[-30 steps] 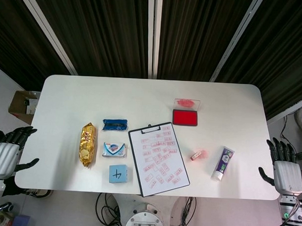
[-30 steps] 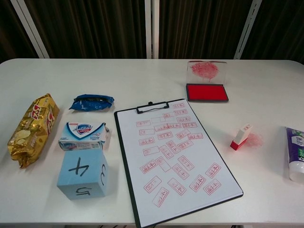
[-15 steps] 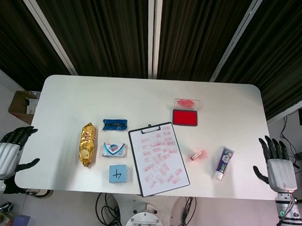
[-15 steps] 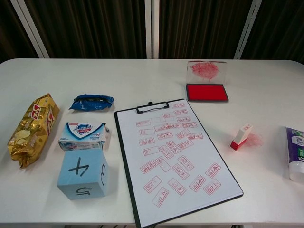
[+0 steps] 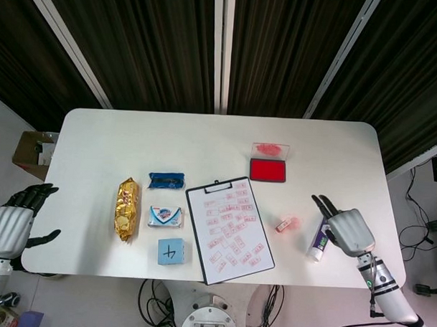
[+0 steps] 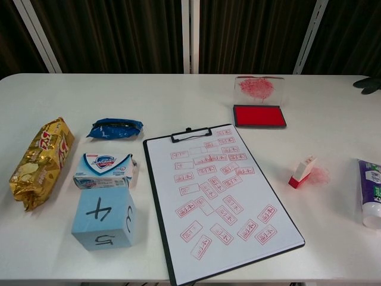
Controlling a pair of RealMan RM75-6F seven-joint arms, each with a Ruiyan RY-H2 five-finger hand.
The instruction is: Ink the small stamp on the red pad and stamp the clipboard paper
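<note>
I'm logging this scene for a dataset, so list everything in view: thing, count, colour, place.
table: 1, white, under everything
ink pad: 1, red, lid open, far side right of centre
clipboard: 1, black with white paper covered in red stamp marks, centre front
stamp: 1, red and white, right of the clipboard, on a red smudge
tube: 1, purple and white, right edge
snack bag: 1, gold, left
blue packet: 1, behind the soap box
soap box: 1, white and blue, left of the clipboard
cube: 1, light blue, front left
cardboard box: 1, brown, floor at left
left hand: grey and black, off the table's left edge
right hand: over the tube
</note>
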